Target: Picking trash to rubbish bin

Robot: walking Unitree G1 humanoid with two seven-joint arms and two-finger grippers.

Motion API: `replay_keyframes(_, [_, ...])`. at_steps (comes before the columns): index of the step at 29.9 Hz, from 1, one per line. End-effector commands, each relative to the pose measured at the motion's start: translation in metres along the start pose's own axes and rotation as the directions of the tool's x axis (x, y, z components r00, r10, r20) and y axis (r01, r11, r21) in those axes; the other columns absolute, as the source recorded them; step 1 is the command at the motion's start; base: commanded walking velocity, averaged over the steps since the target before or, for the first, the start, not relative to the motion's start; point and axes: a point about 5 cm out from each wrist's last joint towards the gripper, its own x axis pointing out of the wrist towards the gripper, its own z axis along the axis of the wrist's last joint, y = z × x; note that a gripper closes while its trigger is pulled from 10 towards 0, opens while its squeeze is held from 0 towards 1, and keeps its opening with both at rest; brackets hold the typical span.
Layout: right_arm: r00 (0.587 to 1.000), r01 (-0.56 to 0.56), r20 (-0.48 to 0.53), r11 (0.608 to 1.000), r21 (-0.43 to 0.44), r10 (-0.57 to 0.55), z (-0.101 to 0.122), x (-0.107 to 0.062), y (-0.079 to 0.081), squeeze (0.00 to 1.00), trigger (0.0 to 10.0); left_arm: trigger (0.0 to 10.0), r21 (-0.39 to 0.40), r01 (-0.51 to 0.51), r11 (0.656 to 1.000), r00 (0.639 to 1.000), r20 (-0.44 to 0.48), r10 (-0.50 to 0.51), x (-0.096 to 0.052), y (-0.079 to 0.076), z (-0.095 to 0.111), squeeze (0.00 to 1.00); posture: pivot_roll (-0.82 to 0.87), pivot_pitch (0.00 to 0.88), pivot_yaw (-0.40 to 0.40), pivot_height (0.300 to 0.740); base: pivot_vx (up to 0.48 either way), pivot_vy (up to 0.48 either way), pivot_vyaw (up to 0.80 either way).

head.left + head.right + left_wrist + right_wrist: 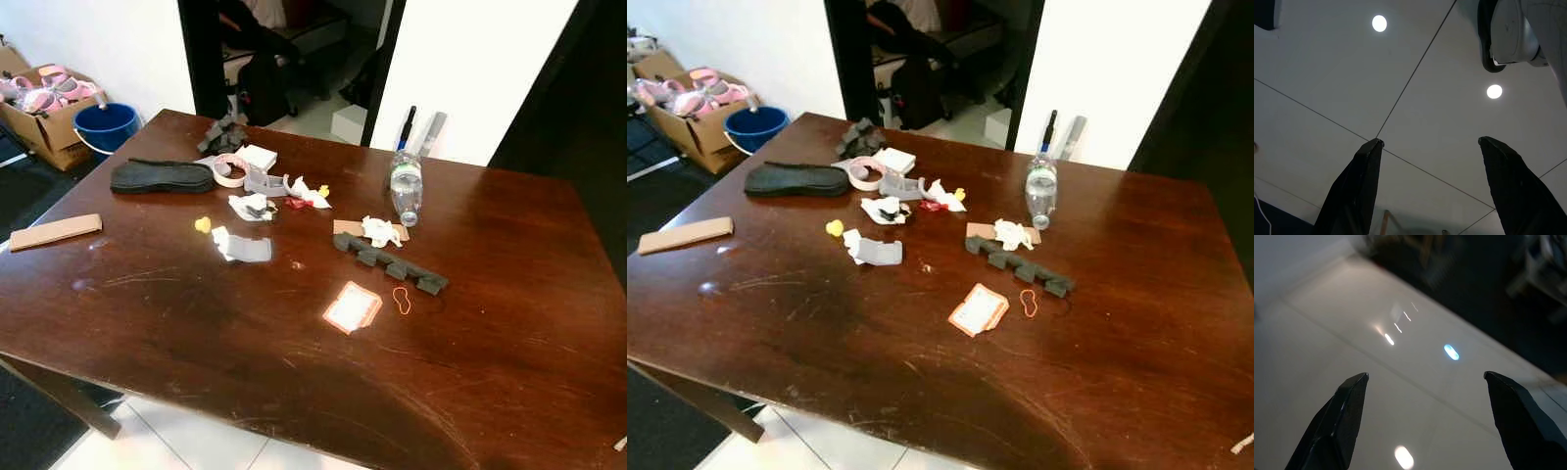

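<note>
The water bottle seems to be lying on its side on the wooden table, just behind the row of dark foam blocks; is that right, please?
Yes: the water bottle lies on its side on the wooden table, behind the row of dark foam blocks, as the left eye view shows.

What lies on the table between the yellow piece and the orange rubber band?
In the left eye view, between the yellow piece and the orange rubber band lie a grey-and-white scrap and an orange-edged card; otherwise bare table.

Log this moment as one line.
stage: pre-pick | left gripper: jaws open, empty | right gripper: jaws open, empty | table: trash scattered, water bottle on its side
</note>
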Motion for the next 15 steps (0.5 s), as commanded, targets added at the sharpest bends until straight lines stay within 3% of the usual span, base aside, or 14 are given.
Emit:
replay_keyframes(1, [0.999,-0.025,0.028,1.0,0.017,0.024,0.005,-0.001,0.005,0.0,10.0,10.0,-0.01,-0.001,1.0,1.0,-0.026,0.0,-0.001,0.002,-0.008,0.0,0.03,0.093,-0.054,0.74,0.0,0.0,0.0])
replay_keyframes(2, [0.978,-0.185,0.123,0.976,0.115,0.171,0.039,-0.015,0.045,0.0,10.0,10.0,-0.014,-0.004,1.0,1.0,-0.024,0.004,-0.001,0.002,-0.007,0.0,0.04,0.086,-0.06,0.74,0.0,0.0,0.0])
replay_keyframes(3, [0.951,-0.277,0.182,0.95,0.147,0.249,0.056,-0.027,0.066,0.0,10.0,10.0,-0.015,-0.006,1.0,1.0,-0.022,0.005,-0.001,0.003,-0.007,0.0,0.04,0.086,-0.06,0.74,0.0,0.0,0.0])
replay_keyframes(4, [0.951,-0.277,0.182,0.95,0.147,0.249,0.056,-0.027,0.066,0.0,10.0,10.0,-0.015,-0.006,1.0,1.0,-0.022,0.005,-0.001,0.003,-0.007,0.0,0.04,0.086,-0.06,0.74,0.0,0.0,0.0])
replay_keyframes(6, [0.848,-0.506,0.293,0.838,0.204,0.441,0.088,-0.062,0.115,0.0,10.0,10.0,-0.021,-0.009,1.0,1.0,-0.019,0.009,-0.001,0.004,-0.006,0.0,0.05,0.081,-0.07,0.74,0.0,0.0,0.0])
replay_keyframes(7, [0.848,-0.506,0.293,0.838,0.204,0.441,0.088,-0.062,0.115,0.0,10.0,10.0,-0.021,-0.009,1.0,1.0,-0.019,0.009,-0.001,0.004,-0.006,0.0,0.05,0.081,-0.07,0.74,0.0,0.0,0.0])
replay_keyframes(8, [0.757,-0.64,0.337,0.738,0.214,0.559,0.099,-0.083,0.138,0.0,10.0,10.0,-0.025,-0.01,1.0,1.0,-0.019,0.01,-0.001,0.004,-0.006,0.0,0.06,0.079,-0.074,0.74,0.0,0.0,0.0])
replay_keyframes(9, [0.691,-0.715,0.363,0.665,0.215,0.626,0.105,-0.097,0.151,0.0,10.0,10.0,-0.028,-0.011,1.0,1.0,-0.019,0.011,-0.001,0.005,-0.006,0.0,0.06,0.079,-0.074,0.74,0.0,0.0,0.0])
replay_keyframes(10, [0.691,-0.715,0.363,0.665,0.215,0.626,0.105,-0.097,0.151,0.0,10.0,10.0,-0.028,-0.011,1.0,1.0,-0.019,0.011,-0.001,0.005,-0.006,0.0,0.06,0.079,-0.074,0.74,0.0,0.0,0.0])
replay_keyframes(11, [0.578,-0.812,0.382,0.554,0.182,0.721,0.108,-0.118,0.169,0.0,10.0,10.0,-0.033,-0.013,0.999,1.0,-0.021,0.012,-0.001,0.005,-0.007,0.0,0.06,0.079,-0.076,0.74,0.0,0.0,0.0])
replay_keyframes(12, [0.417,-0.907,0.388,0.403,0.121,0.822,0.108,-0.146,0.191,0.0,10.0,10.0,-0.037,-0.014,0.999,1.0,-0.023,0.013,-0.001,0.006,-0.008,0.0,0.07,0.077,-0.08,0.74,0.0,0.0,0.0])
replay_keyframes(14, [0.102,-0.993,0.37,0.117,-0.02,0.923,0.103,-0.2,0.219,0.0,10.0,10.0,-0.045,-0.014,0.999,1.0,-0.028,0.013,-0.001,0.006,-0.011,0.0,0.07,0.078,-0.08,0.74,0.0,0.0,0.0])
replay_keyframes(15, [-0.006,-0.997,0.346,0.022,-0.077,0.938,0.098,-0.218,0.227,0.0,10.0,10.0,-0.046,-0.014,0.999,0.999,-0.031,0.012,-0.001,0.006,-0.013,0.0,0.07,0.078,-0.08,0.74,0.0,0.0,0.0])
